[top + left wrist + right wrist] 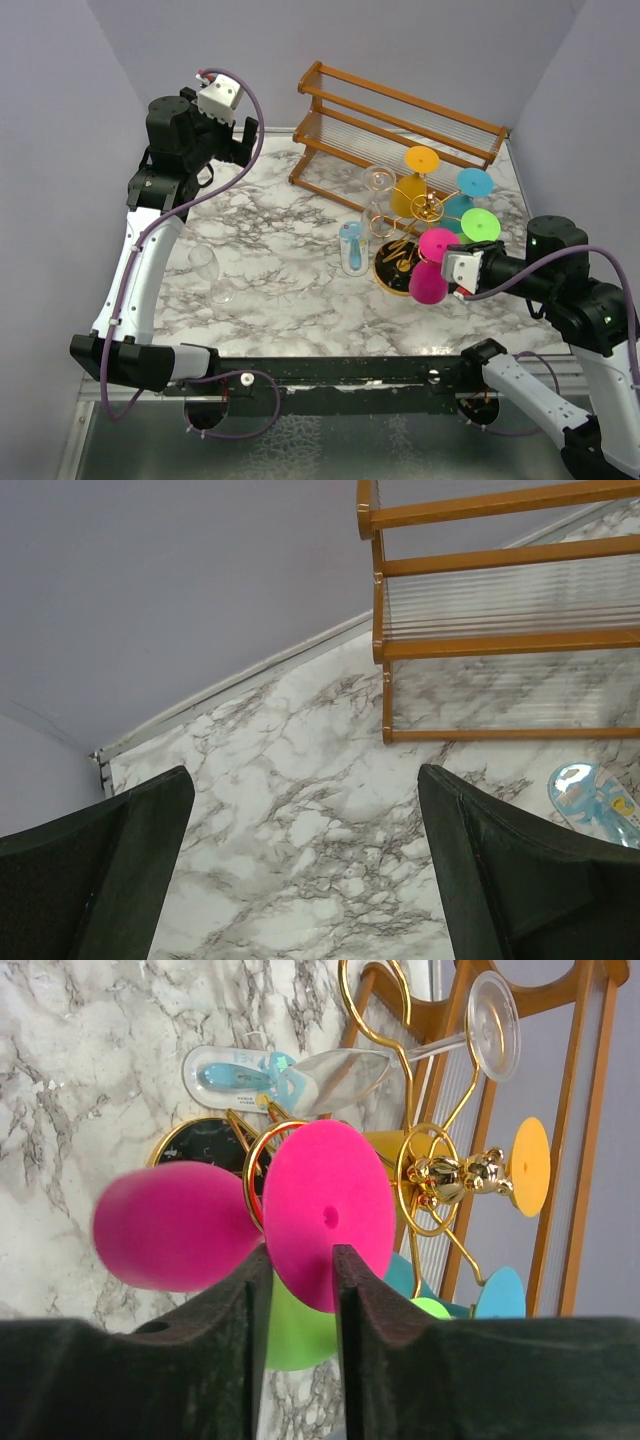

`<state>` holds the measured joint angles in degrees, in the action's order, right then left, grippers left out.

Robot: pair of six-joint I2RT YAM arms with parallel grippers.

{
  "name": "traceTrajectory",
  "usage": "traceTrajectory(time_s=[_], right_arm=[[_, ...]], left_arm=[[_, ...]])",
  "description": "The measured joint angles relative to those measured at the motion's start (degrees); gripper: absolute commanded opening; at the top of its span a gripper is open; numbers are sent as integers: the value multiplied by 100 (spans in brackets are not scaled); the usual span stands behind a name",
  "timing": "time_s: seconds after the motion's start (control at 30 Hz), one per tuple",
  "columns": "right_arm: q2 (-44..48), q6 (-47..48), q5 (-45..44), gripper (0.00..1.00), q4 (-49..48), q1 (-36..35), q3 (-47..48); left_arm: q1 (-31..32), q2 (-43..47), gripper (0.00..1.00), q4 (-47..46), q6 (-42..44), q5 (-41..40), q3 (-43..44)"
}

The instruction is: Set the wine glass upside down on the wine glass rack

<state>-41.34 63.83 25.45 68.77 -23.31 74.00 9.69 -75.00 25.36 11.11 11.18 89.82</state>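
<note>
The gold wire wine glass rack (428, 208) stands on its round black base (196, 1142) at the right of the marble table. A pink wine glass (430, 280) hangs on it upside down, its stem in a gold loop, bowl (170, 1225) low and foot (325, 1210) up. My right gripper (302, 1257) is at that foot, its jaws narrowly apart with the foot's rim in the gap. In the top view the right gripper (452, 268) sits just right of the pink glass. My left gripper (305, 780) is wide open and empty, high over the far left of the table.
Yellow (410, 192), teal (466, 192), green (479, 225) and clear (378, 182) glasses also hang on the rack. A clear glass (212, 272) stands on the table at left. A clear pack with a blue item lies beside the rack. A brown wooden slatted shelf (400, 120) lines the back.
</note>
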Motion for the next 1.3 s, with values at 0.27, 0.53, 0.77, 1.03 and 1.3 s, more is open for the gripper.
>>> traceTrajectory(time_s=[0.27,0.53,0.77,1.03,1.3], right_arm=[[131,-107,17,52,-85,0,-85],[179,-219,59,75,-120,0,-144],[267,-382,262,83,-109,98,-68],[151,-603,903,83,-39,282,789],[-748,-1534,1082,83,-629,291,1421]], left_arm=[[0,0,97,0,20,2,-2],[0,11,96,122,203,9,-61],[0,291,91,1021,922,90,-251],[-83,811,88,2280,1803,-125,-374],[-184,1445,80,3370,2280,-398,-706]])
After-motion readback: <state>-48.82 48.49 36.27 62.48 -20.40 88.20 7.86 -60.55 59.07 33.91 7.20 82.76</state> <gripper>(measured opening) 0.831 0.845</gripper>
